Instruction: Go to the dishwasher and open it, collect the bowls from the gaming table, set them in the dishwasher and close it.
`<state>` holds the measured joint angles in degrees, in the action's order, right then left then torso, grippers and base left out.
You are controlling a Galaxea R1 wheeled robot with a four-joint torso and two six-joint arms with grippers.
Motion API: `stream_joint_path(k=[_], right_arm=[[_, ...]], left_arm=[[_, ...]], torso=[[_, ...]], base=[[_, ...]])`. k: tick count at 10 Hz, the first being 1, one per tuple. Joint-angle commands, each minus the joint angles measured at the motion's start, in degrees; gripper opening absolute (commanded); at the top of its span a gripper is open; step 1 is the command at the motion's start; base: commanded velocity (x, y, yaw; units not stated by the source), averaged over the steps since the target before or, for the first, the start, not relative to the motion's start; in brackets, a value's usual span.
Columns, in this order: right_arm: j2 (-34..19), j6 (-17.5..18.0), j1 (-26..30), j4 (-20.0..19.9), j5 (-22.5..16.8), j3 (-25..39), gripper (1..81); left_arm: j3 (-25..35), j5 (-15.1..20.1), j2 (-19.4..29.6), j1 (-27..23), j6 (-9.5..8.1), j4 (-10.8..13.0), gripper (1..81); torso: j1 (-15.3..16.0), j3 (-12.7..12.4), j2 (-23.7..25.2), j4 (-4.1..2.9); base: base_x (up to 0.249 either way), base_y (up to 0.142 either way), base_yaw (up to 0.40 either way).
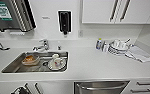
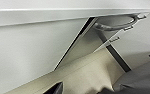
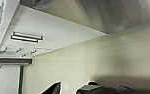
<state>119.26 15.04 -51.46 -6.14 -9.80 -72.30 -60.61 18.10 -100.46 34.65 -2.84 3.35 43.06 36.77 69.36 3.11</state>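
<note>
The dishwasher (image 1: 101, 87) sits under the white counter just right of the middle, with a brushed steel front and a bar handle along its top. Its curved handle (image 2: 114, 26) also shows in the left wrist view, off beyond white cabinet fronts. A dark part of my left arm (image 1: 19, 90) rises at the lower left, in front of the cabinets under the sink. Dark bits of my left gripper (image 2: 54, 89) and right gripper (image 3: 68, 89) show low over the pale floor. The bowls and the gaming table are out of view.
A steel sink (image 1: 13, 67) holds a plate, a cup and an orange container. Stacked white dishes (image 1: 117, 47), a bottle and a folded cloth (image 1: 139, 55) stand on the counter (image 1: 91, 65) at the right. White drawers with bar handles (image 1: 144, 87) are to the right of the dishwasher.
</note>
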Motion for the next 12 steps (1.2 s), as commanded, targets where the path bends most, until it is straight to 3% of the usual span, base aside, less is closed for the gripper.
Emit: stream_joint_path(k=[1, 2, 3, 4, 5, 9, 10, 12], right_arm=[[-0.2, 0.2, 5.3, -0.8, -3.1, -0.7, 81.1], [0.3, 0.2, 5.3, -1.0, -4.7, -1.7, 81.1], [0.4, 1.3, 5.7, -1.0, -4.8, -1.8, 81.1], [0.4, 2.0, 6.0, -0.8, -4.8, -1.6, 81.1], [0.6, 1.9, 6.0, -0.8, -4.8, -1.7, 81.1], [2.1, 2.4, 6.0, -1.0, -4.8, -3.9, 81.1], [3.0, 3.8, 6.2, -0.8, -4.8, -4.9, 81.1], [3.7, 6.7, 7.3, -1.0, -4.9, -6.3, 81.1]], left_arm=[[-1.6, 1.9, 0.0, -5.2, -0.15, -1.4, 81.1], [-1.7, 2.2, -0.2, -5.2, -0.06, -1.3, 81.1], [-3.6, 3.0, -0.9, -5.5, -0.49, -3.0, 81.1], [-5.5, 4.5, -1.7, -6.4, -0.68, -6.5, 81.1], [-5.9, 4.6, -2.2, -6.0, -0.68, -7.2, 81.1], [-5.7, 3.4, -3.5, -4.6, 0.38, -5.5, 81.1], [-5.3, 0.0, -4.1, -4.6, 1.17, -2.4, 81.1], [-5.6, -4.6, -6.1, -5.1, 1.08, 0.2, 81.1]], torso=[[0.0, 0.0, 0.0, 0.0], [0.0, 0.0, 0.0, 0.0], [0.0, 0.0, 0.0, 0.0], [0.0, 0.0, 0.0, 0.0], [0.0, 0.0, 0.0, 0.0], [0.0, 0.0, 0.0, 0.0], [0.0, 0.0, 0.0, 0.0], [0.0, 0.0, 0.0, 0.0]], base=[[0.0, 0.0, 0.0], [0.0, 0.0, 0.0], [0.0, 0.0, 0.0], [0.0, 0.0, 0.0], [0.0, 0.0, 0.0], [0.0, 0.0, 0.0], [0.0, 0.0, 0.0], [0.0, 0.0, 0.0]])
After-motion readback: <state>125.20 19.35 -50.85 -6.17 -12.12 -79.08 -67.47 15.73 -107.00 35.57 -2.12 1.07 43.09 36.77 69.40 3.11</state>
